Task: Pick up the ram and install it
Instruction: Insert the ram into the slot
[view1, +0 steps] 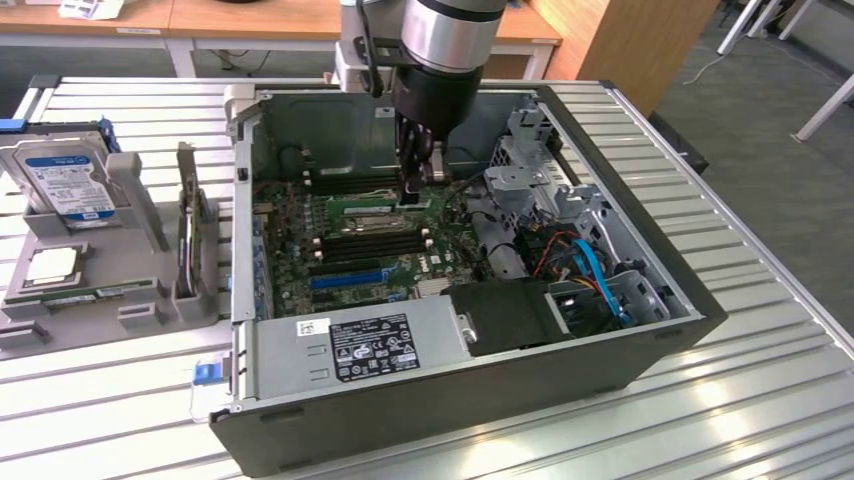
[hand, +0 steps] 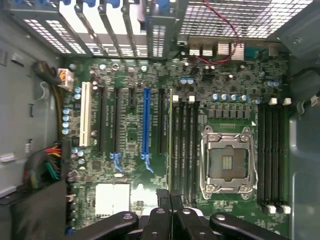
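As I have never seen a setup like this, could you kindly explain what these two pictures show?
The machine is a robot arm with a two-fingered gripper at its end. One picture comes from a camera off to the side, the other from a camera on the arm's wrist, looking down past the gripper. On a slatted metal table lies an open computer case, and the arm reaches down into it, over the motherboard. On the exterior view's left, a grey holder carries spare parts, among them a hard drive. The gripper is shut on the ram, a thin memory stick seen edge-on in the wrist view, lined up with the slots beside the processor socket.
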